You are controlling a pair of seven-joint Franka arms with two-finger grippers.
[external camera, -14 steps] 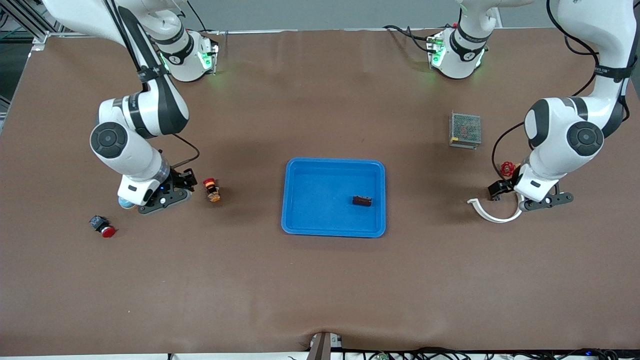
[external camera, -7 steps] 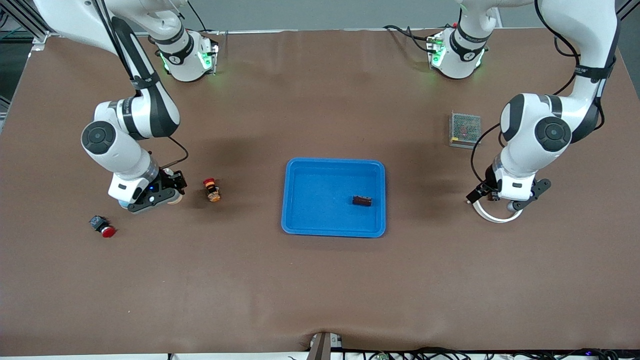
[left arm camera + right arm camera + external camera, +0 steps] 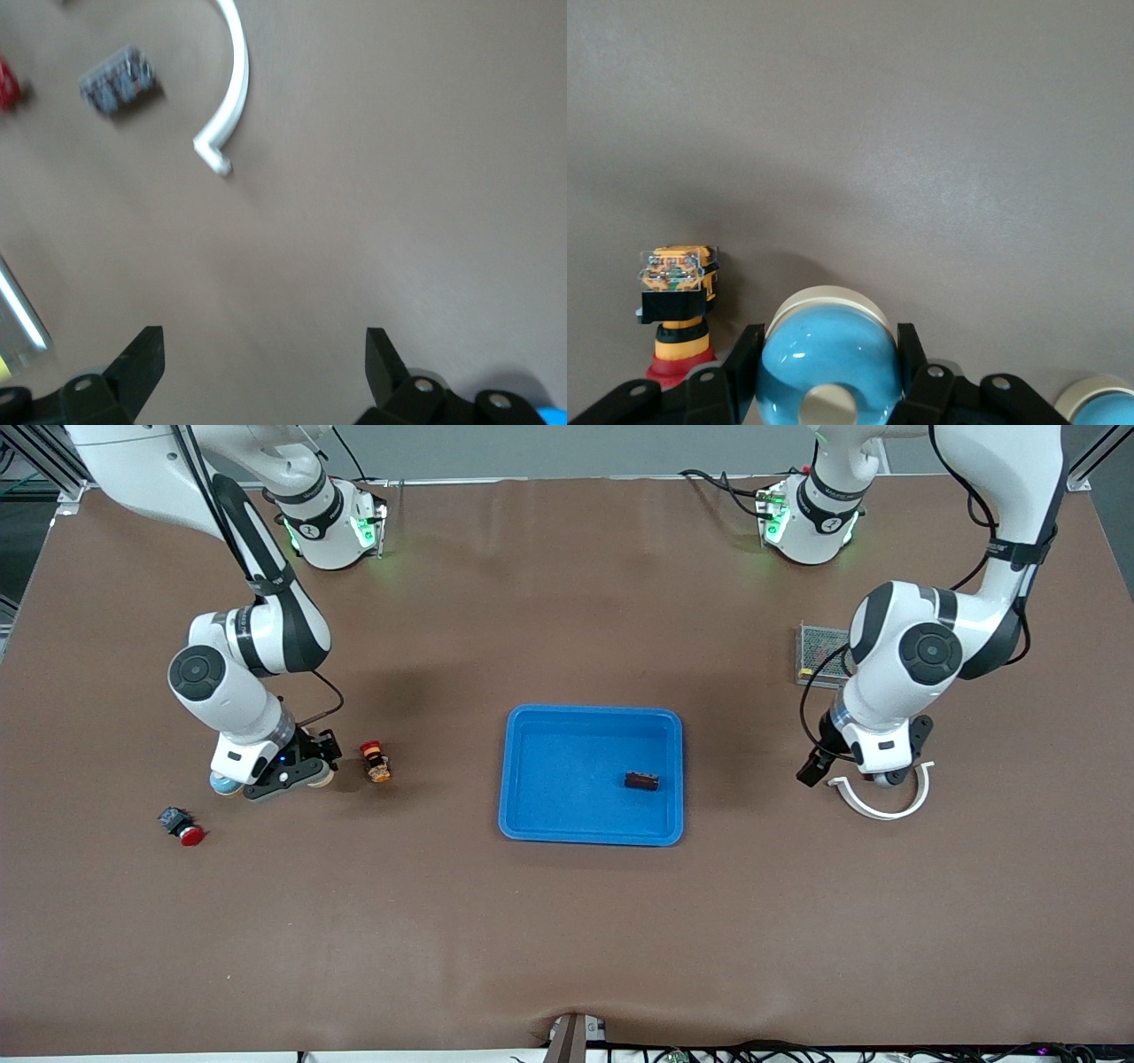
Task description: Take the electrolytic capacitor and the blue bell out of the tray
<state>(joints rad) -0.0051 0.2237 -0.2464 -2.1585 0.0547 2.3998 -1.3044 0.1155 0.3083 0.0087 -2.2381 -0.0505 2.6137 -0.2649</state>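
Right tool clamped on blue bell, low over bench at right arm's end, just beside orange pushbutton. If released w/o touchdown, bell could roll into it. Left tool apart, empty. Electrolytic capacitor lies in tray.

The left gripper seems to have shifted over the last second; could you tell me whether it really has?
Yes. The left gripper has moved toward the tray, crossing over the white curved piece, which has stayed put.

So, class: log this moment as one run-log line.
right gripper: shut on round blue bell, over table | left gripper: open, empty | dark capacitor: in blue plastic tray
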